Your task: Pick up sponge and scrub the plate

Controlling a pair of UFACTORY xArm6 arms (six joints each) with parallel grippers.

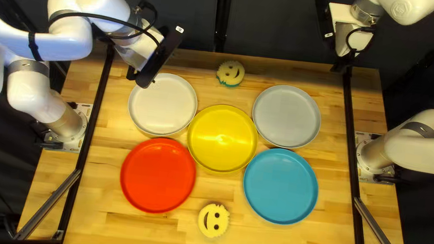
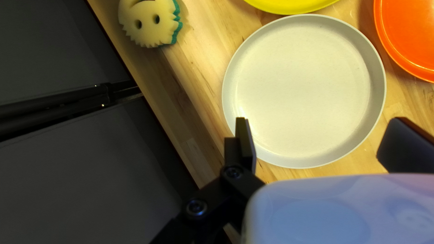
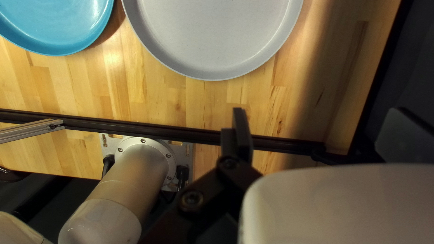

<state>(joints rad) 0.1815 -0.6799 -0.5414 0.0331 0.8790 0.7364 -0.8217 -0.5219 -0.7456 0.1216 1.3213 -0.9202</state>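
Left gripper (image 2: 318, 129): fingers (image 2: 246, 144) wide, nothing between them, up over the white plate (image 1: 162, 104) by the counter (image 1: 106, 229)'s far left corner. Reads as a ready pose, with clearance over the rims. Red plate (image 1: 158, 175) sits nearer the near left corner. Centre column: far sponge (image 1: 230, 73) by the middle of the far edge, yellow plate (image 1: 222, 139) mid-counter, near sponge (image 1: 213, 221) by the middle of the near edge. Probably set outside the plate cluster so fingers get room around them. Both lie flat, smile up; far one shows a green layer underneath, likely the scrub side, so a straight-down pick should keep it facing the plate. Both roundish, no clear long axis. Far one's jagged hair points toward the left edge, mouth toward the right; near one's mouth faces the left edge, eyes to the right of it. Grey plate (image 1: 287, 116) far right, blue plate (image 1: 280, 186) near right. Right gripper (image 3: 316, 124): fingers wide too, empty, raised by the far right corner, probably parked. Target plate unspecified.
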